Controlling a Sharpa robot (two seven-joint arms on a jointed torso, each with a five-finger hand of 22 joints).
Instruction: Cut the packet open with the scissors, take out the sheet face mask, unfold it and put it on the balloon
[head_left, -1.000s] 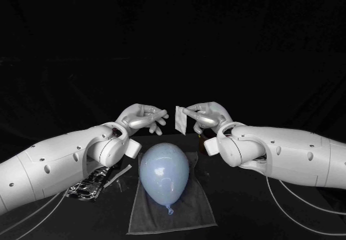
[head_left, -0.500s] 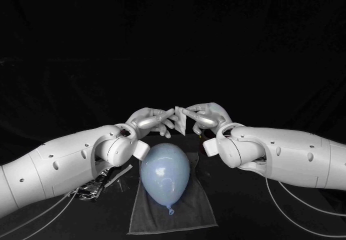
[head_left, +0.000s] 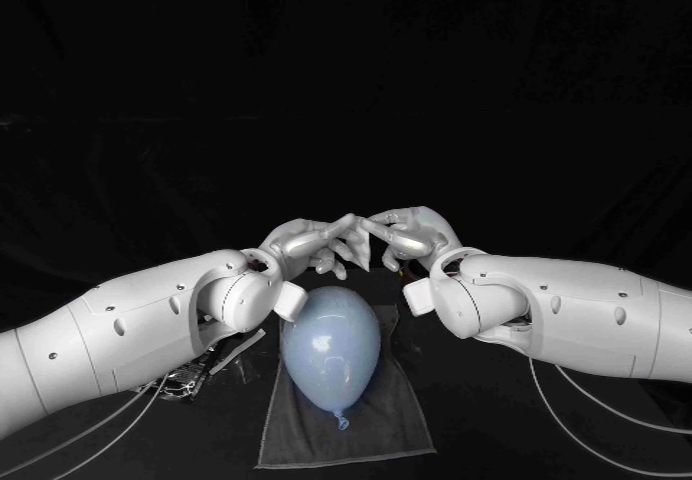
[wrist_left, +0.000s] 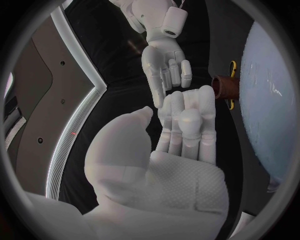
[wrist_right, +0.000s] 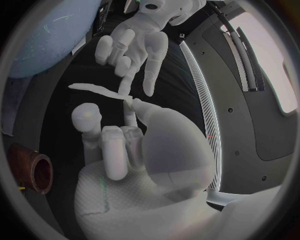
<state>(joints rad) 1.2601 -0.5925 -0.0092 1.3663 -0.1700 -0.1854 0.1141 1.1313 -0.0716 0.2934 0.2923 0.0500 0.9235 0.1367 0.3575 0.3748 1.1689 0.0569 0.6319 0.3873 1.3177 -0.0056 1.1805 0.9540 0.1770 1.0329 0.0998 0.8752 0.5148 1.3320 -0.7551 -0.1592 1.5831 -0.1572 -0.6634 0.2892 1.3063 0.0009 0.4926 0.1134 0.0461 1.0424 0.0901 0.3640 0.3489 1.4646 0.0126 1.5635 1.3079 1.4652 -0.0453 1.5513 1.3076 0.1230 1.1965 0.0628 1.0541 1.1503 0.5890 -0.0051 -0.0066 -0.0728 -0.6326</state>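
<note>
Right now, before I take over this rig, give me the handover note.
Right hand pinches the folded mask above the balloon.
Left hand touches the mask with a fingertip; whether it grips is unclear.
The balloon lies on a grey cloth.
Done: the mask is out and in hand.
Left: unfold it and lay it on the balloon.

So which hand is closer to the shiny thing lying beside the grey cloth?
Left. The shiny thing lies off to the robot's left, with the left hand raised beyond it; the right hand, pinching the white sheet, is past the left hand.
</note>
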